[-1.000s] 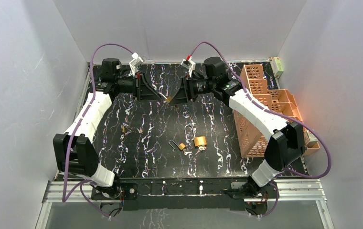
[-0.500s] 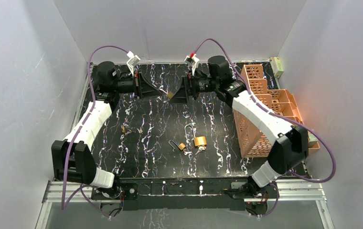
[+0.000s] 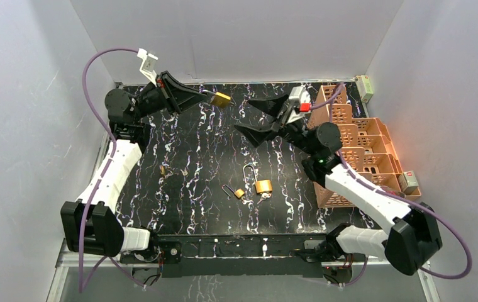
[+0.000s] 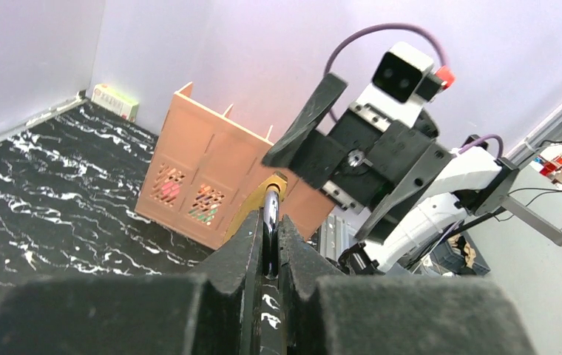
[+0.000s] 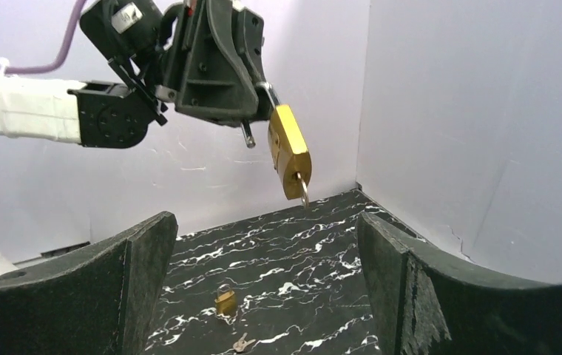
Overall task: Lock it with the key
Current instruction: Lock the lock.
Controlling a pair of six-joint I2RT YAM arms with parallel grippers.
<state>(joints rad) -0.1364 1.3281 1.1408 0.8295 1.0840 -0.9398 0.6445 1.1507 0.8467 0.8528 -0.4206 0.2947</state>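
A black tabletop veined with white like marble (image 3: 211, 211) is lying inside a booth of plain pale grey walls (image 3: 236, 38). Stacked orange perforated plastic baskets (image 3: 350, 135) are standing along its right side. A small white carton (image 3: 365, 87) is sitting in the far right corner, its print too small to read. Near the middle, a brass padlock with an open shackle (image 3: 261, 185) is lying just beside a smaller brass padlock (image 3: 238, 192). Farther left, a tiny brass lock (image 5: 225, 302) and a loose silvery key (image 5: 241, 342) are resting on the surface, near each other.

The left arm is stretching up and back, its wrist raised over the far left of the table. The left gripper (image 3: 210, 95) is pinching, jaws almost together, the steel shackle of a chunky brass padlock (image 5: 289, 151), which is hanging in the air well above the tabletop. A thin silvery piece (image 5: 304, 194) is sticking out of its lower end; whether that is a key I cannot tell.

The right arm is bending in front of the baskets, its wrist tilted upward and facing the other gripper. The right gripper (image 3: 258, 118) is standing spread wide with nothing between its fingers, near the hanging padlock but apart from it.
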